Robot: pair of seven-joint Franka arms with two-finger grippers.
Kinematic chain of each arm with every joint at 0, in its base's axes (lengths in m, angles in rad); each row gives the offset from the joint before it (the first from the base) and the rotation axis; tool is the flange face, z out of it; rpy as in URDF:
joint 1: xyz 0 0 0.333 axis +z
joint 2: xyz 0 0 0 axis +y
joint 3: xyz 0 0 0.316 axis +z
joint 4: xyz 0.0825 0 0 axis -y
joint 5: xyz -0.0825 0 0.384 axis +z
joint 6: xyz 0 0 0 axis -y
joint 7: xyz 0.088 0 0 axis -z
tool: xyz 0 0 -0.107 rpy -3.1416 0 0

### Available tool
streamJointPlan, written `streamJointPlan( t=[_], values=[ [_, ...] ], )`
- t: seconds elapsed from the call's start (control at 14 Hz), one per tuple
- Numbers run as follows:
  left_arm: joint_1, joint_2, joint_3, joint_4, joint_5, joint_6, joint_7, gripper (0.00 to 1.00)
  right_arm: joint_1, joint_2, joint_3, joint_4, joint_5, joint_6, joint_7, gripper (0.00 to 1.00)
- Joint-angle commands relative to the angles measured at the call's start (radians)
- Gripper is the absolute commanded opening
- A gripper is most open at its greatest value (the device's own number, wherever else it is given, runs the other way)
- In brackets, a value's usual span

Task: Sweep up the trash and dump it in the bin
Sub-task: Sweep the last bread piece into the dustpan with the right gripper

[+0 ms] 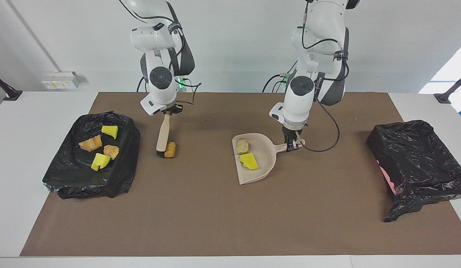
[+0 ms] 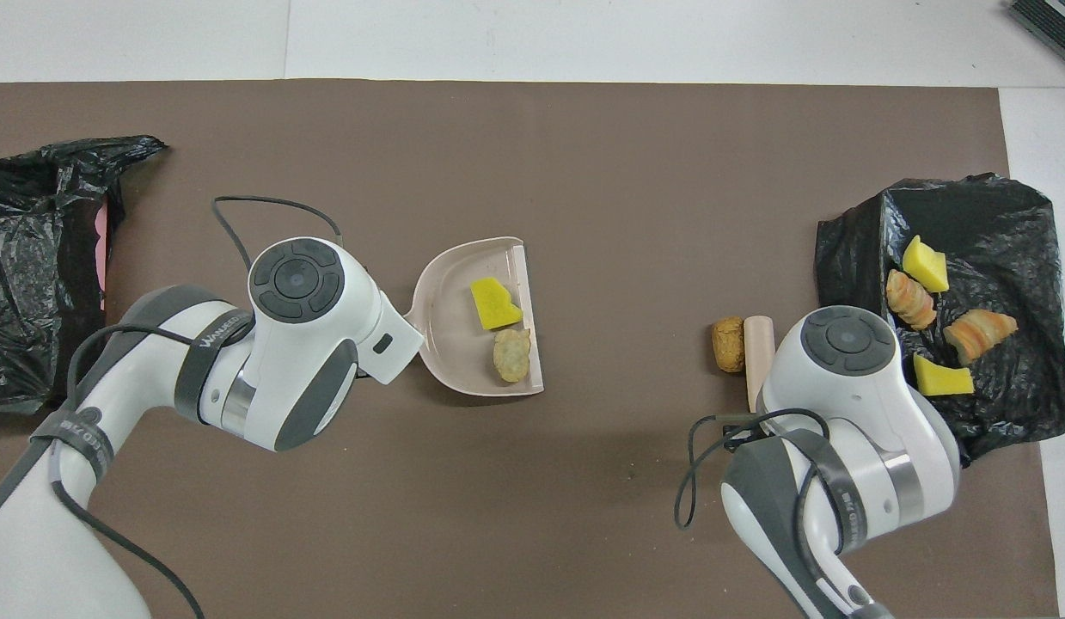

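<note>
My right hand (image 1: 167, 110) pinches the beige black-bristled brush (image 1: 163, 137) against a tan bread-like lump (image 1: 170, 149), which may roll past the bristles and miss the beige plastic dustpan (image 1: 265, 160) that my left hand (image 1: 292, 146) grips.

Brown mat on the tabletop (image 1: 215, 208): I read it as matt, paper-like, smooth.
Beige scoop-shaped plastic dustpan (image 1: 265, 156): smooth plastic with a soft sheen, from what I see.
Beige-handled hand brush with black bristles (image 1: 163, 136): smooth matt handle; I cannot tell its material.
Crinkled black plastic bags (image 1: 420, 156): thin film, glossy, heavily creased.
Bright yellow chunks (image 1: 249, 161): spongy, matt.
Tan lump beside the bristles (image 1: 170, 149): rough, bread-like crust.
White arm shells (image 2: 309, 335): glossy moulded plastic.
</note>
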Motion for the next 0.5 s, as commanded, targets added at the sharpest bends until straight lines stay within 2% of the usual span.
streamJointPlan(
  t=[0.0, 0.14, 0.43],
  values=[
    [0.004, -0.037, -0.002, -0.052, 0.019, 0.021, 0.003, 0.00, 0.009, 0.074, 0.016, 0.041, 0.036, 0.061, -0.026, 0.00],
    [0.005, -0.037, -0.002, -0.053, 0.019, 0.019, 0.003, 0.00, 0.051, 0.117, 0.017, 0.124, 0.098, 0.043, -0.035, 0.00],
    [0.005, -0.039, -0.002, -0.056, 0.019, 0.021, 0.003, 0.00, 0.153, 0.192, 0.020, 0.204, 0.286, 0.104, -0.070, 0.00]
  ],
)
